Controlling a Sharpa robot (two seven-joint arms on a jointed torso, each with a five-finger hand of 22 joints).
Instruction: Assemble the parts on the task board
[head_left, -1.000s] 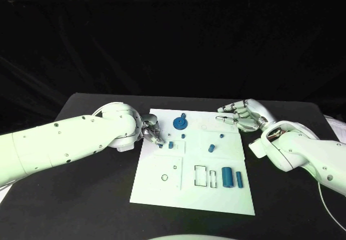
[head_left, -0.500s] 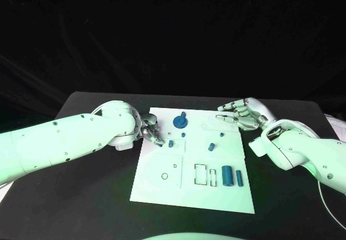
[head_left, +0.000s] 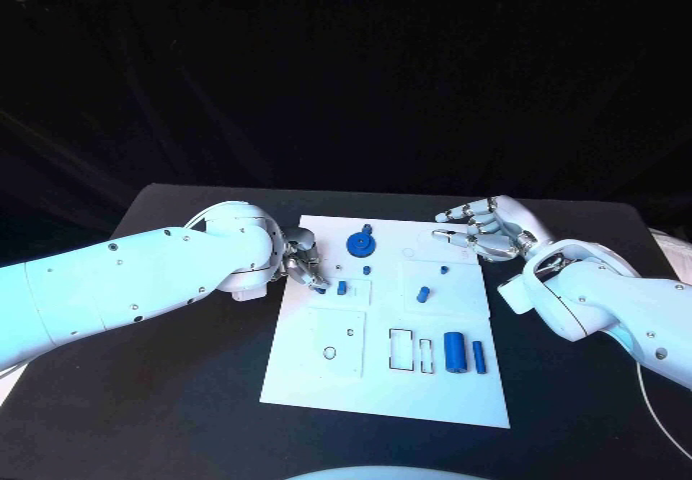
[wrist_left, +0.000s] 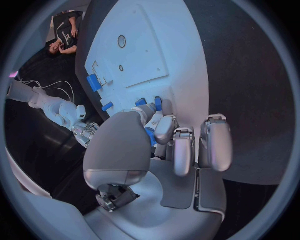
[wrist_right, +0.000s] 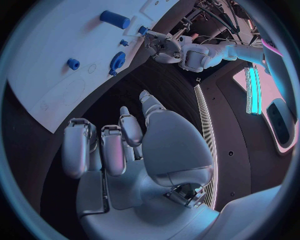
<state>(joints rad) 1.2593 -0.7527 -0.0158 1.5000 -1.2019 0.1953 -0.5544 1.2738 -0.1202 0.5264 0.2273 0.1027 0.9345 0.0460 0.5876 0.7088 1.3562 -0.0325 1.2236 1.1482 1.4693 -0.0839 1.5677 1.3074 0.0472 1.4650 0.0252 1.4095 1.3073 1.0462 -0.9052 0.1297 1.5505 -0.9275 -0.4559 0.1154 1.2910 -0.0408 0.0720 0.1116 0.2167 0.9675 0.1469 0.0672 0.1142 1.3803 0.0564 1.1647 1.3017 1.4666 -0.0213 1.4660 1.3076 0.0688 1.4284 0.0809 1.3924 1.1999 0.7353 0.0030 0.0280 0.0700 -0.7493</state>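
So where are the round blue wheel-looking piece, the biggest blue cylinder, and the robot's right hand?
Round blue wheel piece (head_left: 359, 244): head view, centre of its disc.
Biggest blue cylinder (head_left: 456, 351): head view, middle of its body.
Right hand (head_left: 483, 229): head view, middle of the hand.

Black surface (head_left: 173, 390), matte, extending beyond the plate on all visible sides. One item lies directly on it: the white task board (head_left: 389, 395), rectangular, set at mid-surface with its long axis running away from the robot and slightly skewed. The board lies flat, its edges in contact with the surface. Bare black margin shows along both long sides.
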